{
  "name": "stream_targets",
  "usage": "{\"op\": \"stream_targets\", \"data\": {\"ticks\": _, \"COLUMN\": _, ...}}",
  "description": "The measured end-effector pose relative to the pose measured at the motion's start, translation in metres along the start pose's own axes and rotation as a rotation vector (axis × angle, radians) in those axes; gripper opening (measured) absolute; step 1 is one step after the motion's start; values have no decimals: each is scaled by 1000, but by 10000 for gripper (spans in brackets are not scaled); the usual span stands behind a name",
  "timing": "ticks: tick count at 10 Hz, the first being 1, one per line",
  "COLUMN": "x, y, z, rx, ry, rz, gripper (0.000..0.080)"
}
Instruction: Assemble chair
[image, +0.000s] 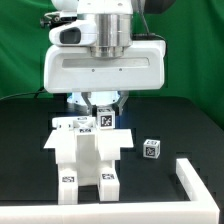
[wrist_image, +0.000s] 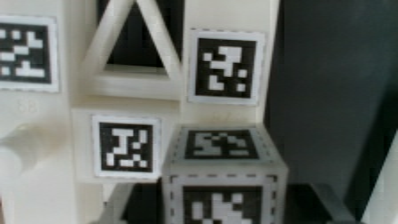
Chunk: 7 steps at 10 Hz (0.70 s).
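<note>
**Item: chair, partly put together, on black desk, pincer overhead**

Location: The chair (image: 86, 155) lies near the middle of the desk (image: 28, 150), directly below the arm (image: 105, 62). It is a cluster of white matte pieces joined together.

Make-up, exterior view: A broad upper part carries several black-and-white tags along its far edge. Two bar-like pieces run from it toward the camera, side by side with a dark gap between them. Each bar shows a tag at its near end.

Separate part: One small tagged block (image: 150, 150) stands alone on the desk, on the exterior view's right of the chair and apart from it.

Pincer: The pincer (image: 102, 104) hangs low over the far edge of the chair, closed on the tagged piece (image: 103, 121) there. Its fingertips are in shadow under the wrist housing, but the wrist view shows them clamped on that piece.

Wrist view: A blocky white part (wrist_image: 222, 172) fills the close foreground, with one tag on each of two visible faces. Behind it stand flat white pieces with three more tags. Fingers show at the bottom, on both sides of the blocky part.

Other fixtures: A white angled rail (image: 195, 180) sits at the exterior view's near right corner, and a green backdrop (image: 20, 50) hangs behind.
</note>
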<state>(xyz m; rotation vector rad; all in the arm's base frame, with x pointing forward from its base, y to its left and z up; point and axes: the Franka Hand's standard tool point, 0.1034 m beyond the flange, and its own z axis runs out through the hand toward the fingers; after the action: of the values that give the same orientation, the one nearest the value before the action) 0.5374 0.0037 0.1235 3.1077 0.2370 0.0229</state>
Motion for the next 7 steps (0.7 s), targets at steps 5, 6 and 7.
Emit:
{"op": "stream_targets", "data": {"ticks": 5, "x": 4, "y": 1, "z": -1, "rx": -3, "ry": 5, "rz": -1, "gripper": 470}}
{"op": "stream_targets", "data": {"ticks": 6, "x": 4, "y": 1, "z": -1, "rx": -3, "ry": 5, "rz": -1, "gripper": 607}}
{"op": "stream_targets", "data": {"ticks": 7, "x": 4, "y": 1, "z": -1, "rx": -3, "ry": 5, "rz": -1, "gripper": 636}}
